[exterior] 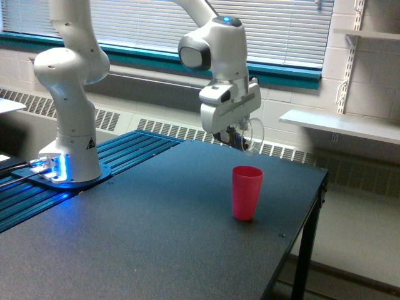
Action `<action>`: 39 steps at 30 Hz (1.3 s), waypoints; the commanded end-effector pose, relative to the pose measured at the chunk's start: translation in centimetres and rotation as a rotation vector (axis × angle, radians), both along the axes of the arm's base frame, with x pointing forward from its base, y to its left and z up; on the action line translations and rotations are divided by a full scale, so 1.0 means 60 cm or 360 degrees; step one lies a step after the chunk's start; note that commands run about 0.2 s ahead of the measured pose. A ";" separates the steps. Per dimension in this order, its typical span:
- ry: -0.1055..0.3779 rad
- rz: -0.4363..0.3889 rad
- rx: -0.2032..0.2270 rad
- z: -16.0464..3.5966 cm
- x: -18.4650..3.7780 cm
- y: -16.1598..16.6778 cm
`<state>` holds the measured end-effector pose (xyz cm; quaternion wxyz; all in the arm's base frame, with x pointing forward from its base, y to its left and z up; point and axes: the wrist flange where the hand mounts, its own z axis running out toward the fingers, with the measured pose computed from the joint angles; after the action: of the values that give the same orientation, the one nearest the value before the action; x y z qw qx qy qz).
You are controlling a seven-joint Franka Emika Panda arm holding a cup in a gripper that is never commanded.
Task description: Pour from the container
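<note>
2 cups show in the exterior view, unlike in material. 1 is the container, a small round vessel of clear, see-through plastic or glass, thin-walled, with the radiator grille behind visible through it. It is tipped far over on its side, its circular rim facing toward the exterior view's right and slightly down, a dark smudge near its lower edge too small to make out. It hangs in the air above the table, above and just behind the pink cup, not touching it.

The gripper grasps the container from the exterior view's left; its jaws are clenched on the clear wall, though the fingertips themselves are mostly hidden behind the white, boxy hand housing. The arm above it is smooth, glossy white with rounded joints and a grey end cap.

The pink cup is opaque matte plastic, a tapered tumbler wider at the mouth than at the foot, standing upright on the table. That tabletop is a flat, dark grey slab with a fine speckled texture and a squared edge. The arm's base is a white column on a ribbed blue metal platform, with a blue light glowing at its foot. Horizontal slatted blinds cover the window behind.
</note>
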<state>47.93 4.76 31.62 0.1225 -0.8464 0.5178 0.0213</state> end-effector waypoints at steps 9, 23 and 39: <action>0.0059 0.0054 0.0006 -0.019 0.017 0.019; 0.0138 0.0071 0.0004 -0.039 0.024 0.029; 0.0165 0.0056 0.0010 -0.049 0.014 0.034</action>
<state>48.99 6.54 28.57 0.0979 -0.8550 0.5046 0.0687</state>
